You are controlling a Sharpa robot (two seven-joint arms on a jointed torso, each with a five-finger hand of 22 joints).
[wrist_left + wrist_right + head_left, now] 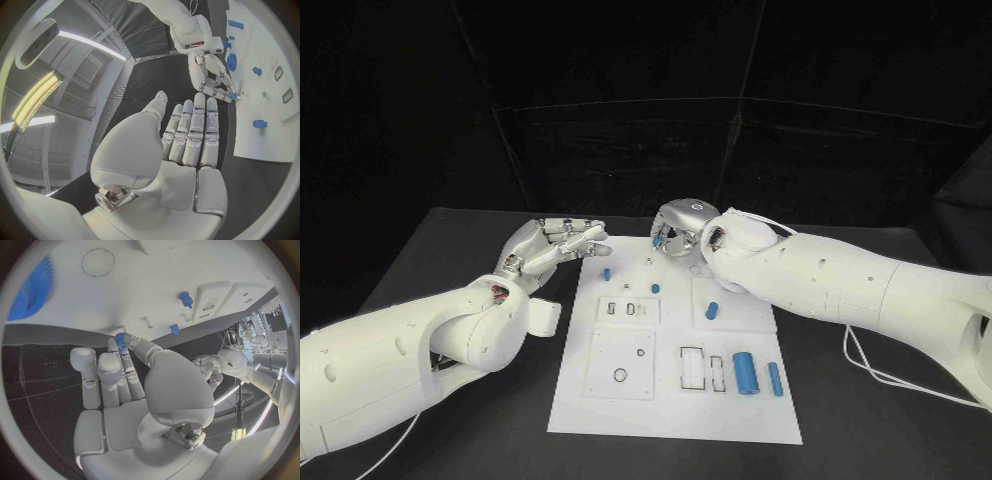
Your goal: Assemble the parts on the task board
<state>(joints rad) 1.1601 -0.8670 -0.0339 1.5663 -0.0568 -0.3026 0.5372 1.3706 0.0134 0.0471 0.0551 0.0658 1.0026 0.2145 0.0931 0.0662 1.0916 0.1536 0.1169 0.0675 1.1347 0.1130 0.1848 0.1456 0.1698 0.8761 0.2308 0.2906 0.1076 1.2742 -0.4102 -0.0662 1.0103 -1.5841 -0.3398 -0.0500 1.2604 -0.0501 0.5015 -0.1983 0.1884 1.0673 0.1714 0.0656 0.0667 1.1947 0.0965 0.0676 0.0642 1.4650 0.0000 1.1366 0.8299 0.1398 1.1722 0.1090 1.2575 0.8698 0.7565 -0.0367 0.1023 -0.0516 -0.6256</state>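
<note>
The white task board (672,412) lies in the middle of the black table. Blue parts lie on it: a small peg (606,272) near the far left, another (655,288), an oblong piece (713,310), and two cylinders (744,372) near the right edge. My right hand (684,228) hovers over the board's far edge and pinches a small blue toothed part (120,338) between thumb and fingertip. A large blue gear (30,290) lies on the board (144,285) close by. My left hand (560,243) is off the board's far left corner, holding nothing, its fingers (190,135) straight and apart.
Rectangular slots (692,366) and round holes (620,375) are cut into the board's near half. A thin white cable (877,372) trails on the table to the right of the board. Black curtains close off the back.
</note>
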